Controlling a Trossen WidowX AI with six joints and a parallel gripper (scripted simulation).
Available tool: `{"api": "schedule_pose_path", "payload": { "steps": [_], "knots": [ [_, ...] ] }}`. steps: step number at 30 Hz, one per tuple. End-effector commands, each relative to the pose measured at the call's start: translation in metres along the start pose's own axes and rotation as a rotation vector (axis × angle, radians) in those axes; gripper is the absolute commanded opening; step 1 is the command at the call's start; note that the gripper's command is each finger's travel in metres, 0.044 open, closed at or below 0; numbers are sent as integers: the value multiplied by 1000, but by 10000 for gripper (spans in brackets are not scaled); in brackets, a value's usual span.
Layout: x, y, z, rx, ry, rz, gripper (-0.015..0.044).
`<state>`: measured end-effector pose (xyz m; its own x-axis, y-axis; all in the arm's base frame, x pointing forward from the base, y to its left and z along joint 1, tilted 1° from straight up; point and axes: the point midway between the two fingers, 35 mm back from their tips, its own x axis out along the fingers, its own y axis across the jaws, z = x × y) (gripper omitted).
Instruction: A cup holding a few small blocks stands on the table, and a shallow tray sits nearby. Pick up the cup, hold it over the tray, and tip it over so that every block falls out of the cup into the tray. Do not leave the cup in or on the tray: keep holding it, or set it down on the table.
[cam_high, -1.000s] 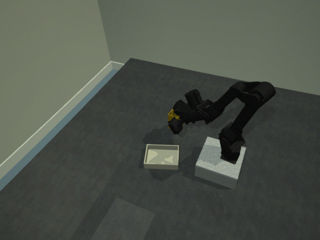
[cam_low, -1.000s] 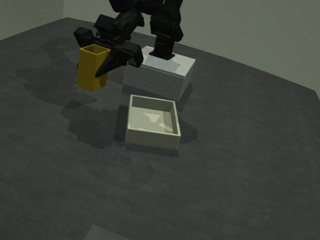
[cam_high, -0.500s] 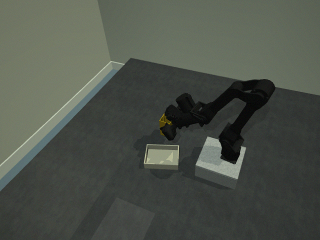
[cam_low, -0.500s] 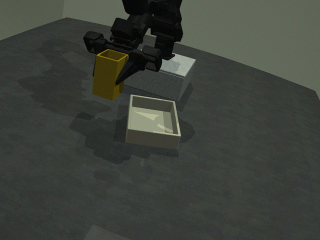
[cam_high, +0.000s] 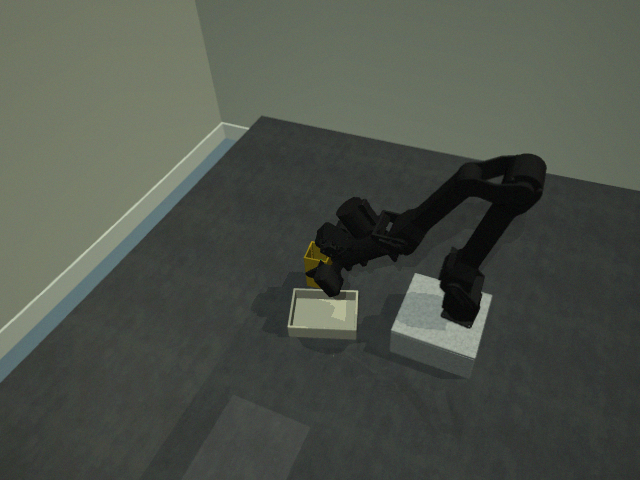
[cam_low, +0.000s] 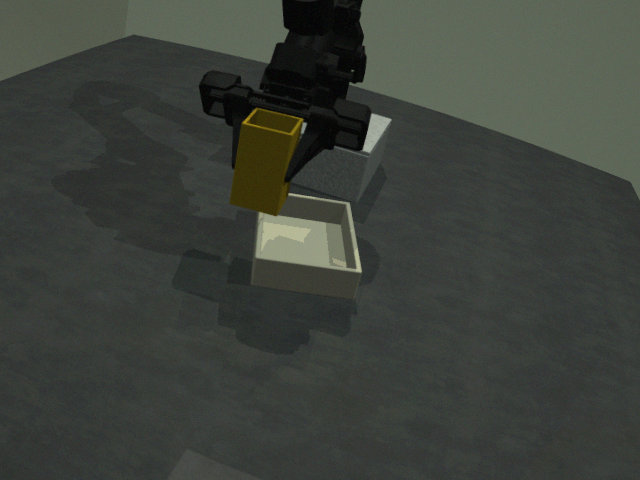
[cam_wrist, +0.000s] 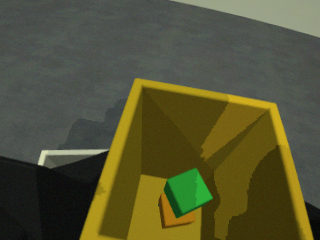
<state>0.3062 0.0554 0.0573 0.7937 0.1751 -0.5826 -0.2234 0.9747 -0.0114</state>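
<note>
While its pincer, the gripper (cam_high: 321, 273) (cam_low: 261, 173), is clamped on the yellow cup (cam_high: 309, 278) (cam_low: 261, 165) (cam_wrist: 120, 165), the black arm (cam_high: 439, 206) (cam_low: 294, 64) holds it off the table (cam_high: 217, 330) (cam_low: 155, 372) (cam_wrist: 65, 60), slightly tilted, mouth up. A green block (cam_wrist: 189, 192) lies over an orange block (cam_wrist: 176, 216) inside. In the exterior view, the cup hangs by the far left corner of the pale tray (cam_high: 323, 333) (cam_low: 305, 277) (cam_wrist: 75, 152); the white pedestal (cam_high: 431, 356) (cam_low: 330, 173) stands beyond, on the far side.

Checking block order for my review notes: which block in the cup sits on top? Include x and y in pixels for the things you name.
The green block (cam_wrist: 188, 192); it rests over the orange one (cam_wrist: 176, 216), partly covering it.
</note>
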Motion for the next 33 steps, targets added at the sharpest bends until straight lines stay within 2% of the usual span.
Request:
{"api": "schedule_pose_path", "payload": {
  "steps": [1, 11, 16, 33],
  "knots": [
    [1, 16, 7, -19, -10, 30, 0],
    [0, 57, 12, -74, -12, 109, 0],
    [0, 59, 13, -74, -13, 115, 0],
    [3, 60, 11, 282, 8, 116, 0]
  ]
}}
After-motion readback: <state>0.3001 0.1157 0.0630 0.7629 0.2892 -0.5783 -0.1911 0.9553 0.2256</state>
